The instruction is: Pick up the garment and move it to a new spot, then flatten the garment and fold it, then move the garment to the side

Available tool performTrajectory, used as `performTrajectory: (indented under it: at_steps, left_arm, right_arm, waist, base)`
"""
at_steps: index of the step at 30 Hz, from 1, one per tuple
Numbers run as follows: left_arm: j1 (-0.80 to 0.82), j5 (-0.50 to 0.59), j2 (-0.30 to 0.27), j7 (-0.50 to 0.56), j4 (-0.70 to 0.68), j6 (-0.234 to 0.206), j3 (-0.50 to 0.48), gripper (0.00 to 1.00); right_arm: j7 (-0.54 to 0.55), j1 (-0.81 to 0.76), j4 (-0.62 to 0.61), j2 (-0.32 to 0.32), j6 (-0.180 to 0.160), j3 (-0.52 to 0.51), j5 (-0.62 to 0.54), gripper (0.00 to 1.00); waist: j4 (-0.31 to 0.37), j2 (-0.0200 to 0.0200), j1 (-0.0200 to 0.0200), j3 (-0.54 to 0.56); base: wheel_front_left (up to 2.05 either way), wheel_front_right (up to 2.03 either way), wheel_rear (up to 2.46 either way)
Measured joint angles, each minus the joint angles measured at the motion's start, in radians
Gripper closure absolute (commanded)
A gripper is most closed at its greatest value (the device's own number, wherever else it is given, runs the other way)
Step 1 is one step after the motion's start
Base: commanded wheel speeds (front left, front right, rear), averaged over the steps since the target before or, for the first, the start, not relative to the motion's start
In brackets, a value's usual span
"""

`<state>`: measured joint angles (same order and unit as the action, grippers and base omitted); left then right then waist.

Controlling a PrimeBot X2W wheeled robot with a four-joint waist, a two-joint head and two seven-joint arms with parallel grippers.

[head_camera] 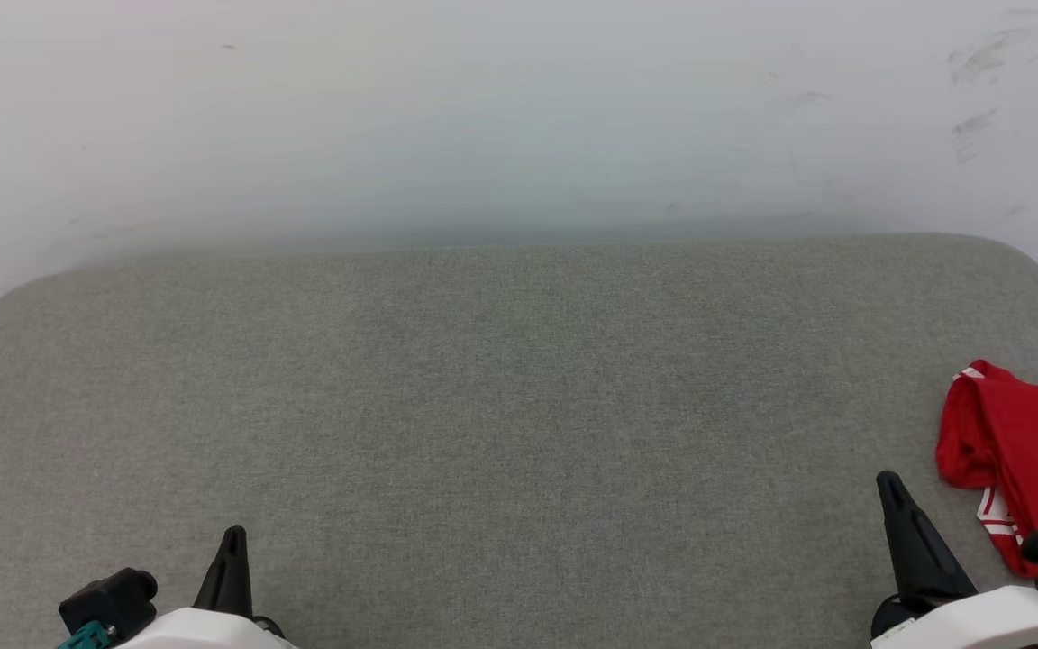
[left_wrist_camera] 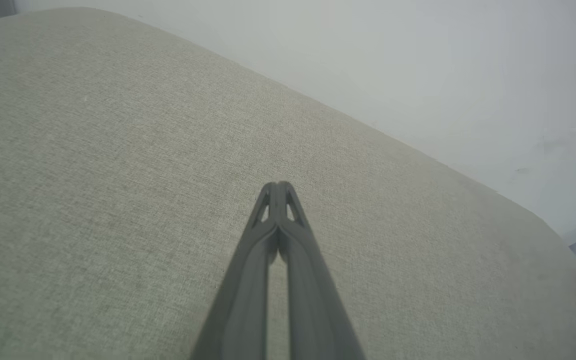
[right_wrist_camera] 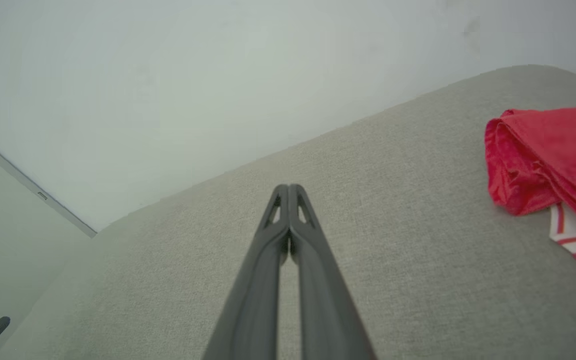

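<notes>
Well above the near side of the grey woven worktop (head_camera: 501, 406): left claw (left_wrist_camera: 278, 187) and right claw (right_wrist_camera: 288, 189), both pinched closed on nothing, fingers aimed toward the wall (head_camera: 483, 108). Just beside the right claw, at the worktop's right end: the garment (head_camera: 1024, 442), bunched in soft red folds. From the right wrist, striped trim in plain sight; from the left, a mere red sliver.

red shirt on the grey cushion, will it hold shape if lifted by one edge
Probably flops: the red shirt lies bunched in soft folds. Likely light, the cloth looks thin. Pushed, it would probably crumple on the woven cushion rather than slide.
</notes>
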<state>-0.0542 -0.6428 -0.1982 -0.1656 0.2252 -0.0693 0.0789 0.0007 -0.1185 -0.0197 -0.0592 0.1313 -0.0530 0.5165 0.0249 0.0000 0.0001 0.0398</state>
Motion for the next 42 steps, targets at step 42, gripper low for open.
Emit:
performTrajectory:
  at_steps: [42]
  left_arm:
    - [0.08,-0.494,0.077,0.142,0.009,0.1,-0.098,1.0]
  right_arm:
    - [0.037,0.107,0.134,-0.012,0.0,-0.004,0.577,1.0]
  waist:
    - [-0.01,0.0,0.0,-0.017]
  base:
    - [0.0,0.0,0.0]
